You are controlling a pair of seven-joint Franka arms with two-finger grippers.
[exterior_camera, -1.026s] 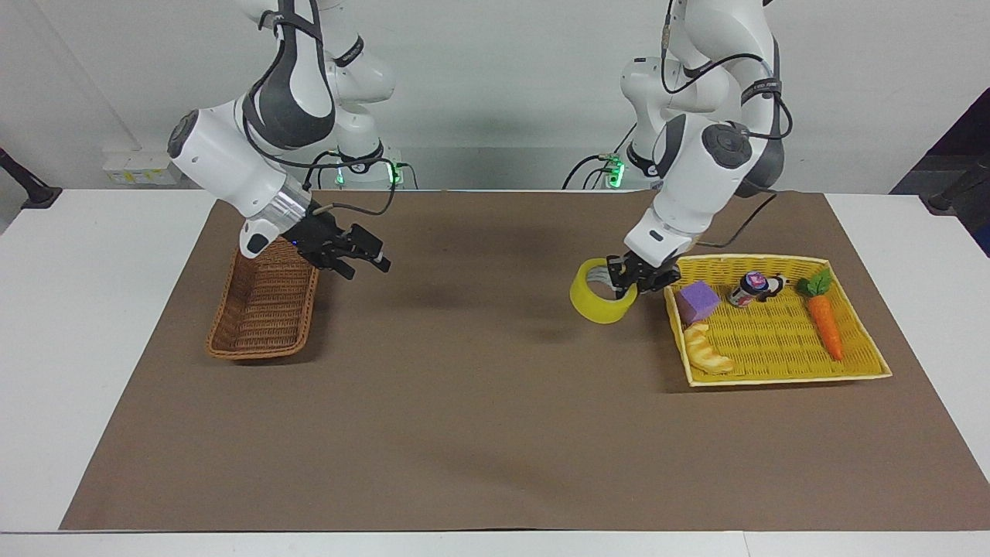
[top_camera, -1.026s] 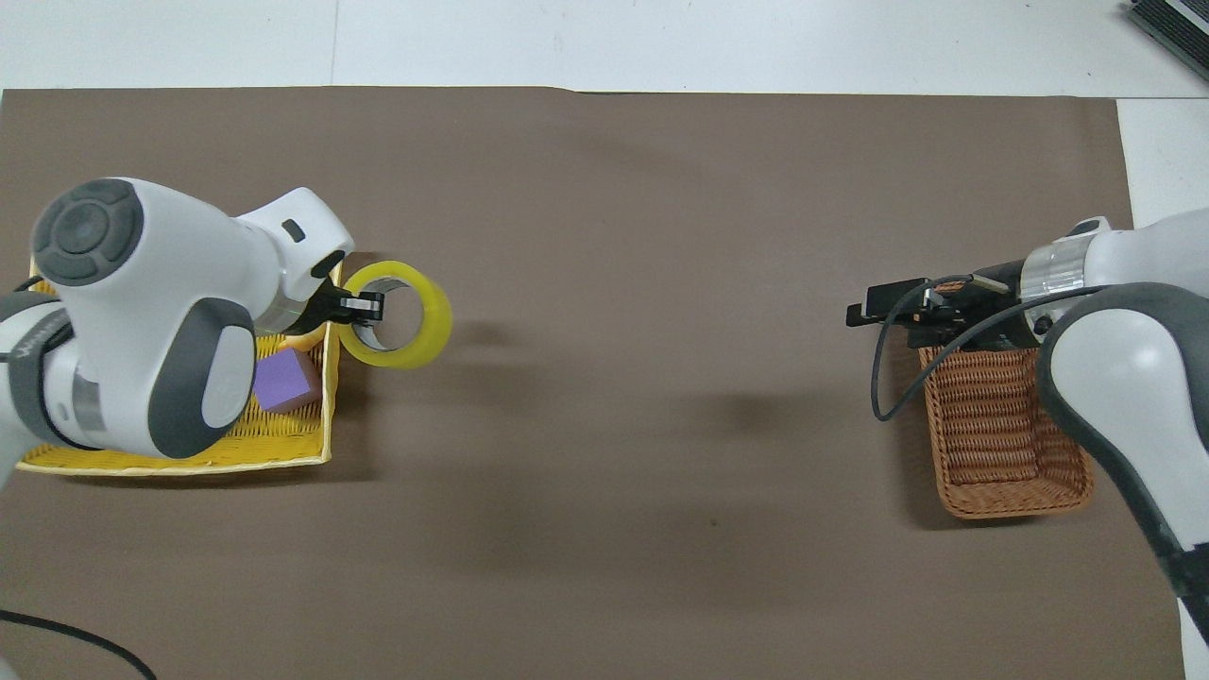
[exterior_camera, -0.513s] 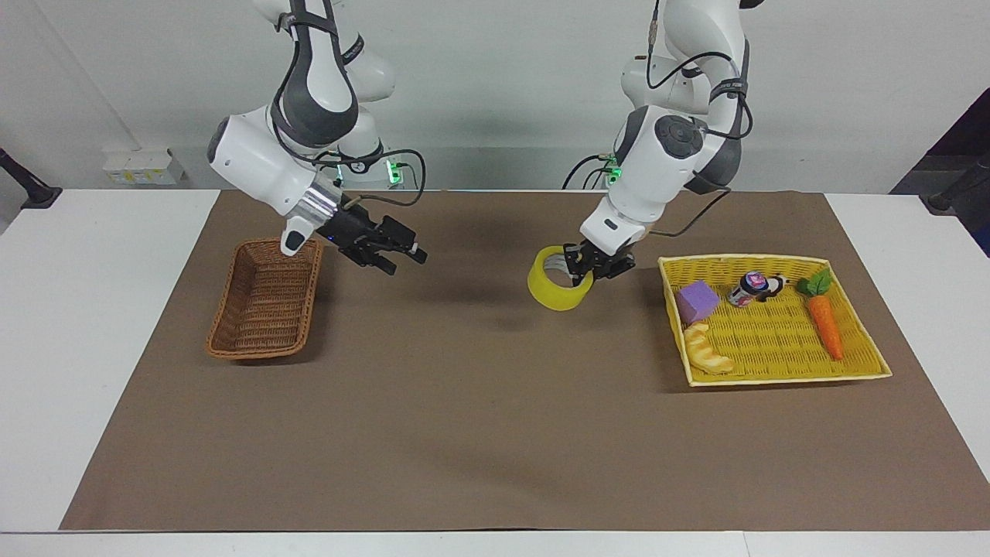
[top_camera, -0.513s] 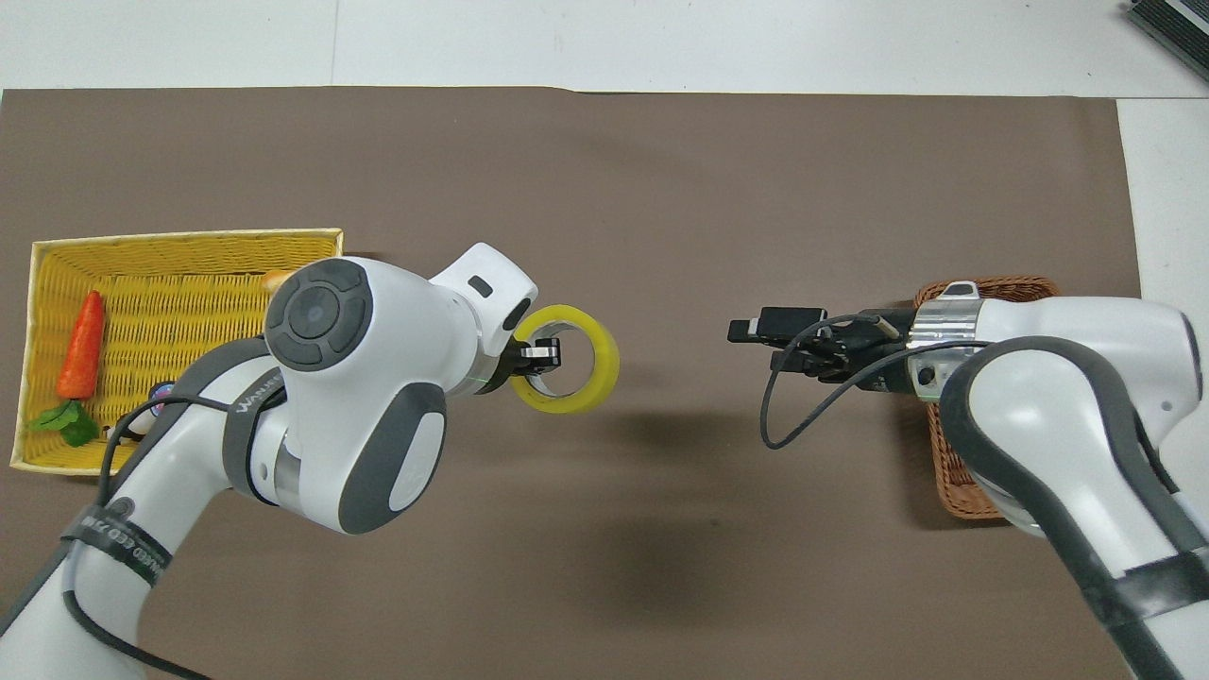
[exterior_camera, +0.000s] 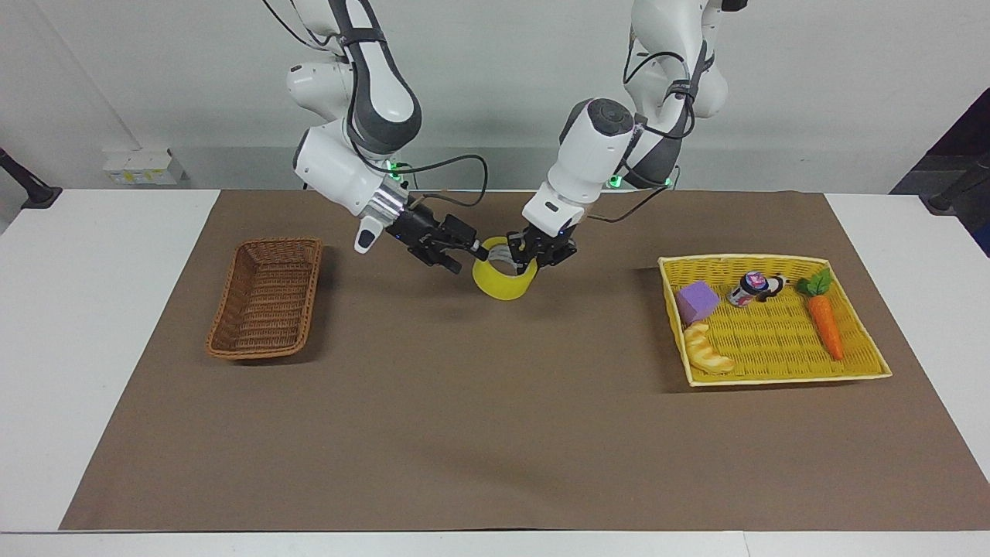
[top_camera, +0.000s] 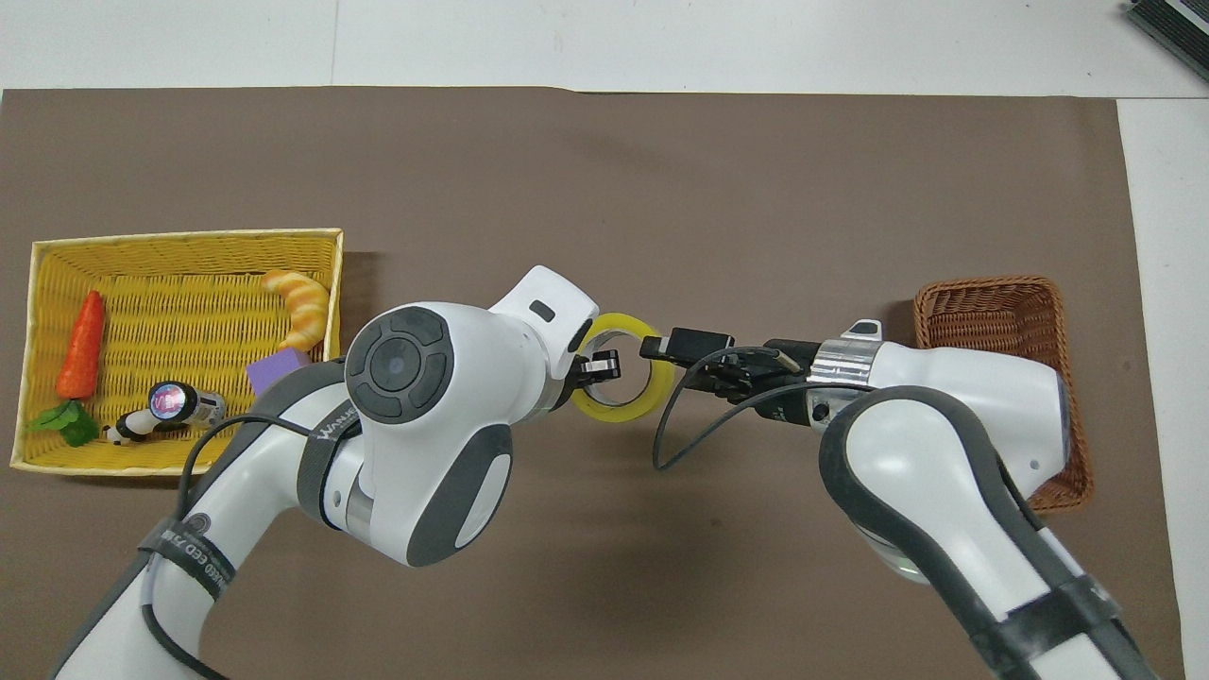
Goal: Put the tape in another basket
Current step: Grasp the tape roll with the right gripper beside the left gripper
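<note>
Mat near edge: the brown mat [exterior_camera: 495, 433] lies bare along the side farthest from the robots, wide open room.
Yellow tray basket [exterior_camera: 866, 370]: at the left arm's end, low rim; holds a purple block [exterior_camera: 698, 300], a bread piece [exterior_camera: 708, 350], a carrot [exterior_camera: 824, 323] and a small can [exterior_camera: 747, 289].
Wicker basket [exterior_camera: 267, 298]: at the right arm's end, deep walls, mat open around it.
Tape [exterior_camera: 504, 280]: in the air over mid-mat, between the two baskets.
Left gripper [exterior_camera: 528, 257]: fingers pinched on the tape's rim and core.
Right gripper [exterior_camera: 462, 255]: fingers spread wide, tips at the tape's rim on its own side; contact unclear.
</note>
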